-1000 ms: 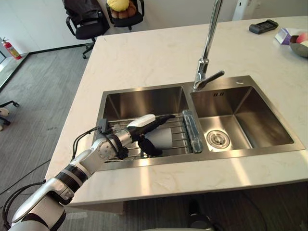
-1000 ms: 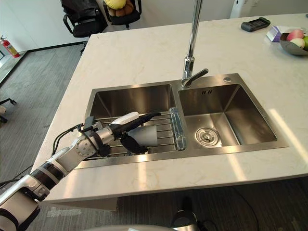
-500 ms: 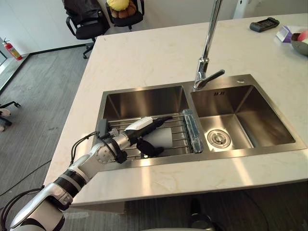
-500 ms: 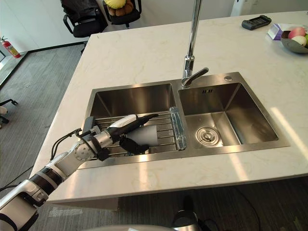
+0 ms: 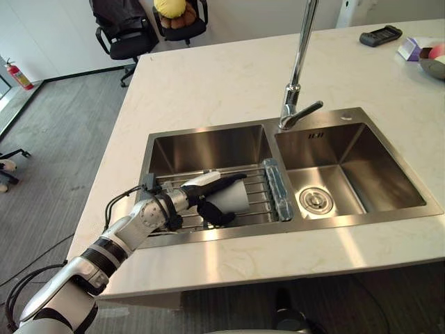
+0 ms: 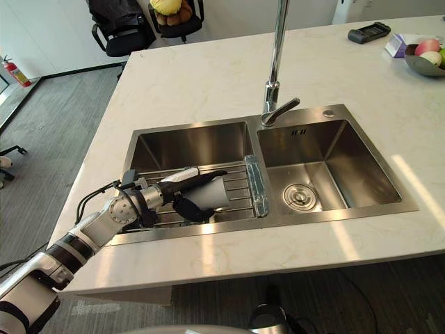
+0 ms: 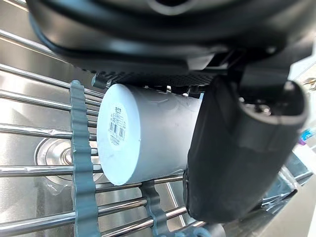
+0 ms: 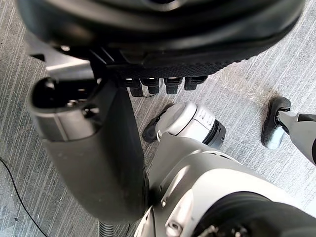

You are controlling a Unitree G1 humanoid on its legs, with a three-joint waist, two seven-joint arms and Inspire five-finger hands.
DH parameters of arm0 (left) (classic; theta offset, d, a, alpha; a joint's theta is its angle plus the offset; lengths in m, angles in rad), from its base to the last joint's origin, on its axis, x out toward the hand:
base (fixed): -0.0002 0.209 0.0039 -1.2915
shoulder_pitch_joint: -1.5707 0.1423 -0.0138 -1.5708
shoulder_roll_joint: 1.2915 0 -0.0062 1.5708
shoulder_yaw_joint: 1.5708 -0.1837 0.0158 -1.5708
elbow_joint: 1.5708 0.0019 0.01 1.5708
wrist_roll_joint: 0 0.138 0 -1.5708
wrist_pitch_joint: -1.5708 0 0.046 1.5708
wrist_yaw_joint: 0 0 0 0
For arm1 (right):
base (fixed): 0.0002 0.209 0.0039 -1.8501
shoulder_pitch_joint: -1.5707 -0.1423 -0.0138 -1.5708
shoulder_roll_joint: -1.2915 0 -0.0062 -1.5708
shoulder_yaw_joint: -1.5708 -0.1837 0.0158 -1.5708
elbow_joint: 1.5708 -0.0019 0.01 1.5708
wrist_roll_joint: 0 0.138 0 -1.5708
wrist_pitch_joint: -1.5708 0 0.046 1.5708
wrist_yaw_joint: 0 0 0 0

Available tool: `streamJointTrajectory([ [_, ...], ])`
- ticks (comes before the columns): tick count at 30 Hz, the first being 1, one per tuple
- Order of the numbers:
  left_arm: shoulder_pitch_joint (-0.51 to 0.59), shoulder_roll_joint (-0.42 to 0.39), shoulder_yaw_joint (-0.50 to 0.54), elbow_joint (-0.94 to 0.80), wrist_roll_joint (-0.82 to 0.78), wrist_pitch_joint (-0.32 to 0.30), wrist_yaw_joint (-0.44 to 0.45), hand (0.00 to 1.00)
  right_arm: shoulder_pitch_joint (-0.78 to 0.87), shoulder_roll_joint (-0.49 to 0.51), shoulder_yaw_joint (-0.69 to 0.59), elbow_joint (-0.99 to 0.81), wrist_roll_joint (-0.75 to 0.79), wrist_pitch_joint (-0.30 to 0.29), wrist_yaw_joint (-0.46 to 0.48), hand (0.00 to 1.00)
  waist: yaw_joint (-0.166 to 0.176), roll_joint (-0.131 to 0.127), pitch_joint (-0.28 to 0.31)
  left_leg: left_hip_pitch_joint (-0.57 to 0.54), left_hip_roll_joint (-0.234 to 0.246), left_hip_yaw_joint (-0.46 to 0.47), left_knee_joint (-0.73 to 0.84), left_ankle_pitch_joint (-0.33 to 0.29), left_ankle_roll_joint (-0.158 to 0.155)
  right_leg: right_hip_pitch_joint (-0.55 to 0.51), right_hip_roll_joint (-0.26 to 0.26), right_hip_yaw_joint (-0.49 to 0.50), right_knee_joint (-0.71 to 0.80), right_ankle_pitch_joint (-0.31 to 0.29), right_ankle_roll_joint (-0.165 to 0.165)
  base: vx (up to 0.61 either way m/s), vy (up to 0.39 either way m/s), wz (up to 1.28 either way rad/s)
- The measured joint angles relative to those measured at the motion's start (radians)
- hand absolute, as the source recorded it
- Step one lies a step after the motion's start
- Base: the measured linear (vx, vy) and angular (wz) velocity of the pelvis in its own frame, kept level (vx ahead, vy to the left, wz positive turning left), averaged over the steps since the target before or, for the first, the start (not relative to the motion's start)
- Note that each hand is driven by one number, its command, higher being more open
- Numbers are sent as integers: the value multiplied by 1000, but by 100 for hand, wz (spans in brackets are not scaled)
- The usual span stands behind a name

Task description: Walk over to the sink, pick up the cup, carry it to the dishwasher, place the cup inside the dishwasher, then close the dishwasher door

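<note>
Lowered since a moment ago, the fingers (image 5: 231,179) of the left hand (image 5: 197,189) are now pressed on top of the white round cup (image 5: 234,199). Before, they were held straight, a little above it.

The cup is laid on its side on the silver wire rack (image 5: 261,202). This rack is set across the near part of the left bowl of the shiny steel double sink (image 5: 208,130). The cup's flat end is turned toward the hand. The cup lies between the fingers on its top and the dark thumb (image 5: 215,214), which is curled against its near side.

The tall steel tap (image 5: 300,66) is fixed at the far edge, between the two bowls. The sink is set in a pale stone counter (image 5: 208,76).

The right hand (image 8: 163,44) is seen over the grey floor (image 8: 256,59). It is open.
</note>
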State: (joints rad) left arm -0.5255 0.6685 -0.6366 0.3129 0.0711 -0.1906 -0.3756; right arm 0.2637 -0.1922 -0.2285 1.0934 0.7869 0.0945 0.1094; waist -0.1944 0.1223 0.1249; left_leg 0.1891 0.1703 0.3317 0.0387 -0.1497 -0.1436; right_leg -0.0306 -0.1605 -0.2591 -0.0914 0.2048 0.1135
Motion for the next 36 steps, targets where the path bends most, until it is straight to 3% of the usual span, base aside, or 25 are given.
streamJointTrajectory([
  [12,-93,-12,-29,0,49,133,-130,100,-8,0,0,0,19,2,-1,100,-16,10,2,6,3,10,0,-2,-3,0,5,9,0,0,0,0,0,-1],
  [13,-105,-16,-36,1,59,151,-144,0,-9,0,1,0,27,2,-3,100,-16,12,2,7,3,12,0,-3,-4,-1,6,11,0,0,0,0,0,-5],
  [22,-170,-44,-57,9,176,266,-205,0,-12,0,2,1,56,9,-12,100,-32,34,3,15,7,36,-1,-10,-10,-10,17,36,0,0,0,-18,-15,-8],
  [27,-158,-44,-60,10,182,254,-178,0,-12,-4,2,1,58,5,-15,100,-35,37,4,16,9,38,1,-12,-11,-9,19,39,0,0,0,-28,-18,-1],
  [30,-134,-40,-59,34,180,185,-104,0,-11,-5,2,1,59,-2,-15,100,-27,41,6,15,11,39,2,-13,-11,-9,20,40,0,0,0,-50,-30,-1],
  [32,-98,-18,-56,47,150,77,-12,0,-10,-12,1,1,75,-2,-15,100,-20,50,13,15,12,39,3,-14,-12,-9,21,39,0,-1,-1,-43,-31,0],
  [34,-53,-10,-40,47,118,10,62,0,-9,-17,0,1,75,-1,-14,100,-16,56,18,14,15,38,3,-14,-12,-9,23,37,0,-3,-3,0,0,0],
  [36,-14,-9,-22,44,96,-26,143,0,-9,-21,-1,1,75,-1,-13,100,-12,58,22,10,17,32,3,-14,-12,-9,25,31,0,-5,-4,-14,-24,8],
])
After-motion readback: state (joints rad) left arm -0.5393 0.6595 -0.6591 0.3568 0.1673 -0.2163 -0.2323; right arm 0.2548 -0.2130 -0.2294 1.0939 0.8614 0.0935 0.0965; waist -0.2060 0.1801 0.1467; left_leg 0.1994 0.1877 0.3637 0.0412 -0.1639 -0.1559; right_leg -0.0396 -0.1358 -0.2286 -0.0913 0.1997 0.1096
